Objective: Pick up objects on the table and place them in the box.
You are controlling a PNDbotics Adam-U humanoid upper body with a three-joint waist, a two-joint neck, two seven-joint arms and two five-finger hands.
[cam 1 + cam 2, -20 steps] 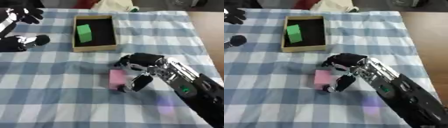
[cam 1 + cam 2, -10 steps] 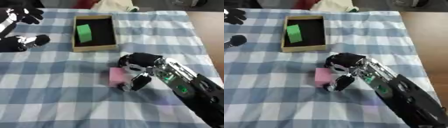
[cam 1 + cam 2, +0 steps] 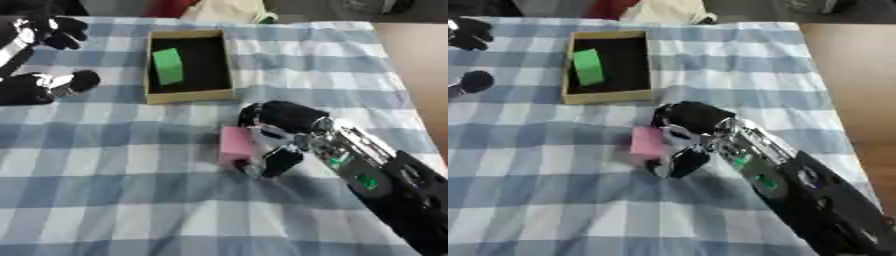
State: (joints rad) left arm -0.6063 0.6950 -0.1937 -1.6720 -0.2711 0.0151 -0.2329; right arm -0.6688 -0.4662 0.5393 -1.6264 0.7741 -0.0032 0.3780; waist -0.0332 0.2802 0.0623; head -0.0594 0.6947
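There, at the far left of the table (image 3: 105, 200), the left hand (image 3: 39, 85) hung idle above the blue-and-white checked cloth (image 3: 131, 225), a dark shape with its fingers rounded inward and nothing between them. A second dark shape showed just above it near the upper left corner; what it was could not be told.

To its right stood one cardboard box (image 3: 189, 95), shallow, open on top, dark inside. One green block (image 3: 167, 65) lay in its left half, close to the left wall and apart from the right one.

Below the box, well clear of its near rim, one pink block (image 3: 234, 144) was held just above the cloth. That made two blocks in all: one in the box, one still out over the table.

The right arm (image 3: 385, 185) came in from the lower right corner, black with silver parts and a small green patch along the forearm. The right hand (image 3: 284, 120) sat just beside the pink block on its right. Its fingers (image 3: 677, 116) arched over the block's upper right edge, and the thumb (image 3: 278, 162) curled in below, near the block's lower right corner. The hand appeared clenched round the block; the block's base seemed to be just off the cloth.
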